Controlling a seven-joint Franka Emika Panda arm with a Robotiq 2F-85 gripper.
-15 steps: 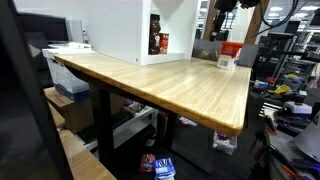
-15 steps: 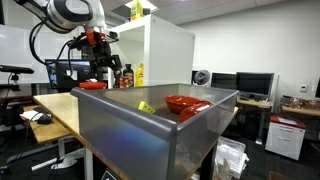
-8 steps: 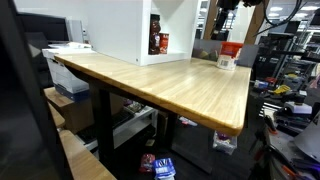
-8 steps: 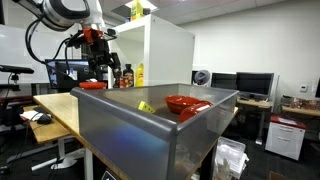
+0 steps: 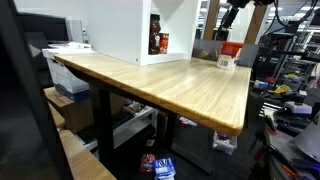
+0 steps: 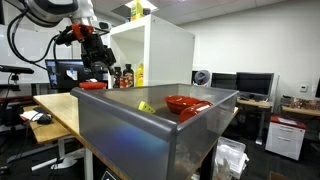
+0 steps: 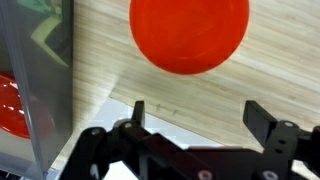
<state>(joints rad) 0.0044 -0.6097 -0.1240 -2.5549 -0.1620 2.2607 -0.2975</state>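
In an exterior view, the red-lidded tub (image 5: 231,48) stood at the far end of the wooden bench (image 5: 170,85). The Panda arm (image 5: 236,10) reached in above the tub, and a white cabinet (image 5: 120,30) stood near it along the bench.

In an exterior view from another place, the claw (image 6: 97,72) hung just above the red-lidded tub (image 6: 92,86), apart from it. Dark bottles (image 6: 128,76) stood near the tub, and a grey bin (image 6: 150,135) rose on the camera's side of it. The bin held a red bowl (image 6: 186,103) and a small yellow item (image 6: 145,106).

In the wrist view, the red-lidded tub (image 7: 188,35) sat on bare bench wood (image 7: 100,70). The claw (image 7: 200,112) stopped short of it with its fingers (image 7: 138,112) spread wide, gripping nothing. The bin's wall (image 7: 40,80) ran beside the tub.
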